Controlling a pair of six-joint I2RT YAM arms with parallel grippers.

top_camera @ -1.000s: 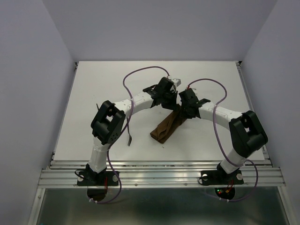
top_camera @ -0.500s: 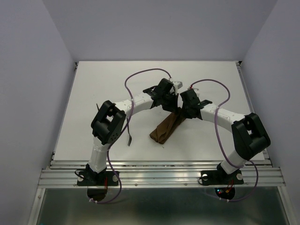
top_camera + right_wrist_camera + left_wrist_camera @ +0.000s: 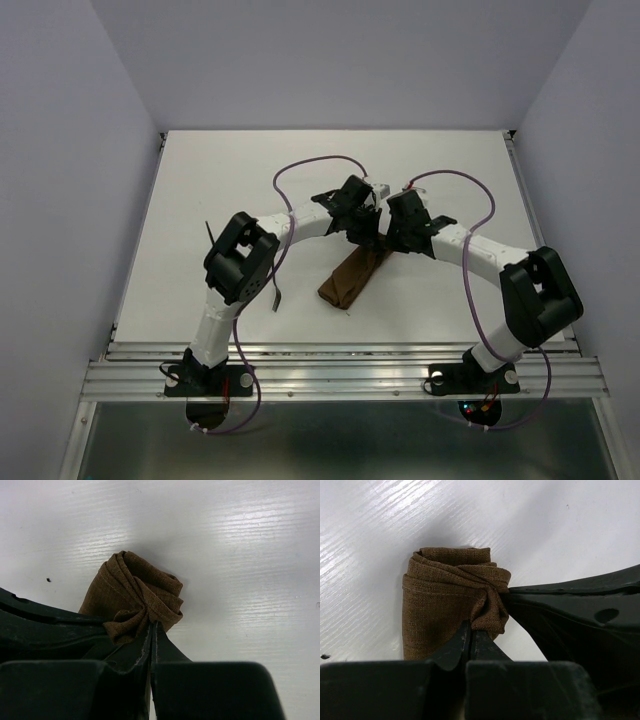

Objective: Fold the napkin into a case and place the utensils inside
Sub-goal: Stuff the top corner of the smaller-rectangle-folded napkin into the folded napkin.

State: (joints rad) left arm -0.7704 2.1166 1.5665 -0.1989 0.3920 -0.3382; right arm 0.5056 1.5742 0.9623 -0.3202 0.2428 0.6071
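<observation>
Both arms are reaching in toward the middle of the white table (image 3: pixel 200 180) and meeting over one end of the napkin (image 3: pixel 350 282). It is lying as a narrow folded strip, running from the grippers back toward the near edge. The left gripper (image 3: pixel 470 630) is clenching a bunched fold at the strip's far end. The right gripper (image 3: pixel 151 627) is pinching the same end from the other side, and the two sets of fingers are nearly touching. The utensils are lying well apart from the cloth, by the left arm: one thin dark piece (image 3: pixel 277 294) just near the elbow, and what may be the other (image 3: pixel 209 231) further left, too small to tell.
</observation>
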